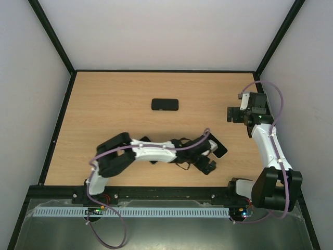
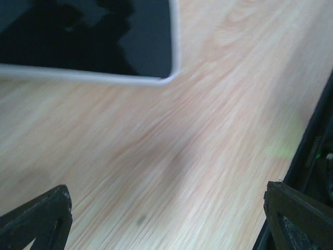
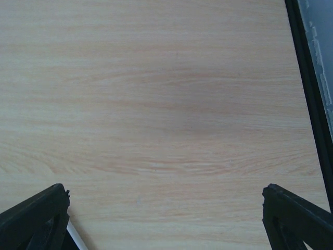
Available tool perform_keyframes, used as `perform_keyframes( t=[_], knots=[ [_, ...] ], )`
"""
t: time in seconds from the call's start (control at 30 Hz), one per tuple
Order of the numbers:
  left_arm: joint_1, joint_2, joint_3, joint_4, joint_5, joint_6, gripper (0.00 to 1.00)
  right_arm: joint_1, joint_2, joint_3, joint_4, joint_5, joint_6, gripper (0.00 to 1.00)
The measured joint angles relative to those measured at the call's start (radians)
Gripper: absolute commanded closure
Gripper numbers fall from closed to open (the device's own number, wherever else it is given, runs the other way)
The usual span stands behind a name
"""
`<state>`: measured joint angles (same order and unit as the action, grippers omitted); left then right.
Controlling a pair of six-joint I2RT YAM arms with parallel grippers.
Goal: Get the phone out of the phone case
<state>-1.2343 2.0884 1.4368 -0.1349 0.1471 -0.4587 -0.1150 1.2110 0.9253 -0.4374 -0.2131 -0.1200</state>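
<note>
Probably the phone case [image 1: 165,104] will feel light and thin, stiff across its back but giving at the lips, with a matte skin that offers the fingers some bite. It lies flat on the far middle of the bench [image 1: 104,104], long side running left to right and well apart from both arms. From above I cannot tell whether a phone sits inside it. Taking it across the narrow width, on the two long edges, looks the soundest hold, with a corner lip the place to peel. A glossy phone [image 2: 83,36] with a pale rim lies near right, just beyond the left end effector [image 2: 165,208], whose fingers are spread with nothing between them. It is likely slick and easily scratched. The right end effector [image 3: 164,195] hangs over bare wood at far right, also spread and holding nothing. The bench is smooth wood-grain laminate, so flat things may slide when pushed. Pale walls close three sides, leaving little room at the right
</note>
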Motion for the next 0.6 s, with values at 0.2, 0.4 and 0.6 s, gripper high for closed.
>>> perform_keyframes(
  t=[0.2, 0.4, 0.6],
  knots=[
    [0.087, -0.348, -0.298, 0.049, -0.148, -0.060, 0.00, 0.000, 0.000, 0.009, -0.132, -0.014, -0.200, 0.03],
    [0.148, -0.575, -0.455, 0.090, -0.232, -0.103, 0.00, 0.000, -0.010, 0.009, -0.290, -0.051, -0.397, 0.03],
    [0.147, -0.594, -0.537, 0.091, -0.263, -0.130, 0.00, 0.021, 0.059, 0.014, -0.406, -0.083, -0.472, 0.02]
  ],
)
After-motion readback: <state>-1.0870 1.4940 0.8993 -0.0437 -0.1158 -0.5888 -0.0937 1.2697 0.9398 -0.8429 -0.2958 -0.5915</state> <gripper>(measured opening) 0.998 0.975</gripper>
